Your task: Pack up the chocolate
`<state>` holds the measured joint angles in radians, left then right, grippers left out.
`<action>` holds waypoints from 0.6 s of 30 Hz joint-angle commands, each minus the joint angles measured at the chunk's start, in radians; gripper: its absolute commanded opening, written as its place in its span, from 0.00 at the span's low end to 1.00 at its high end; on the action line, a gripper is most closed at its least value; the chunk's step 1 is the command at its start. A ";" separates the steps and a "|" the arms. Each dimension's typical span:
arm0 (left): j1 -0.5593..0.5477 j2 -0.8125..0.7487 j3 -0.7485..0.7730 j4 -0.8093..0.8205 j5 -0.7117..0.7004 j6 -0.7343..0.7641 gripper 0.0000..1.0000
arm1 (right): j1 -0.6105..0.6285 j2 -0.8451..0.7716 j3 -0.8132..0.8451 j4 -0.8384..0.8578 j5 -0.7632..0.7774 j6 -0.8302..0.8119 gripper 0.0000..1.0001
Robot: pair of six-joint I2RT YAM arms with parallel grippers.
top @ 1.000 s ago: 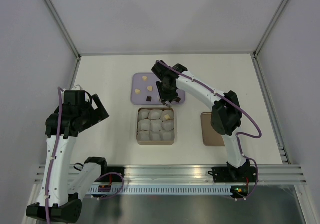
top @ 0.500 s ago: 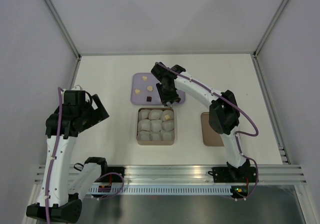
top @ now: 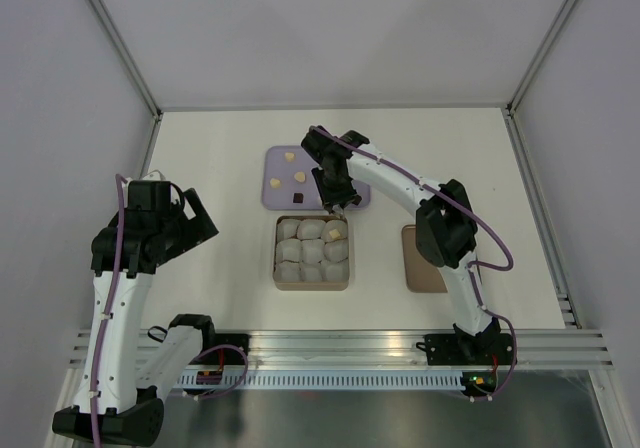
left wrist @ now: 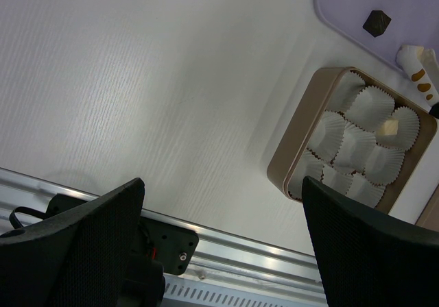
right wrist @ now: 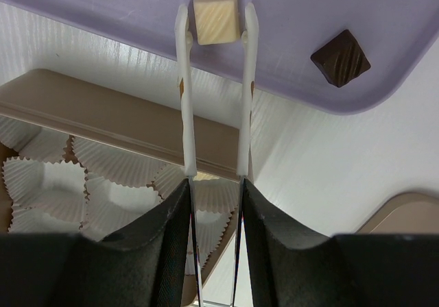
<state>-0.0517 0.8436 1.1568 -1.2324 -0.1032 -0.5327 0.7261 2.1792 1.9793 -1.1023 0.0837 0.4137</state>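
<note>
**My two arms, seen from above and from each wrist.** My left arm [top: 108, 318] and right arm [top: 395, 180] are built of white tubular links joined by blocky black joint housings [top: 105, 423]. A thin purple cable [top: 505, 258] runs along each arm. My bases are black, and a small green light [top: 470, 379] shows at the right one. My left gripper [left wrist: 221, 182] has two broad matte-black fingers [left wrist: 75, 242] with a fine mesh texture. My right gripper [right wrist: 216, 190] has matte black fingers [right wrist: 137, 252] with long, thin white tips.
</note>
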 commanded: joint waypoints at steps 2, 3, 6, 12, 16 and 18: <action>0.003 -0.011 0.020 -0.010 -0.004 -0.001 0.99 | -0.004 0.016 0.039 0.007 0.002 -0.012 0.40; 0.003 -0.011 0.020 -0.010 -0.004 -0.001 1.00 | -0.004 0.016 0.039 0.009 0.004 -0.013 0.40; 0.003 -0.012 0.020 -0.010 -0.004 -0.003 1.00 | -0.004 0.024 0.039 0.010 0.002 -0.010 0.40; 0.003 -0.014 0.021 -0.013 -0.004 0.000 0.99 | -0.004 0.018 0.038 0.019 -0.001 -0.006 0.35; 0.003 -0.014 0.021 -0.013 -0.004 0.000 0.99 | -0.004 0.014 0.038 0.019 0.001 -0.007 0.31; 0.003 -0.014 0.021 -0.013 -0.006 0.000 1.00 | -0.004 0.014 0.036 0.021 0.001 -0.006 0.29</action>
<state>-0.0517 0.8413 1.1568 -1.2327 -0.1032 -0.5327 0.7261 2.1956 1.9793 -1.0901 0.0837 0.4145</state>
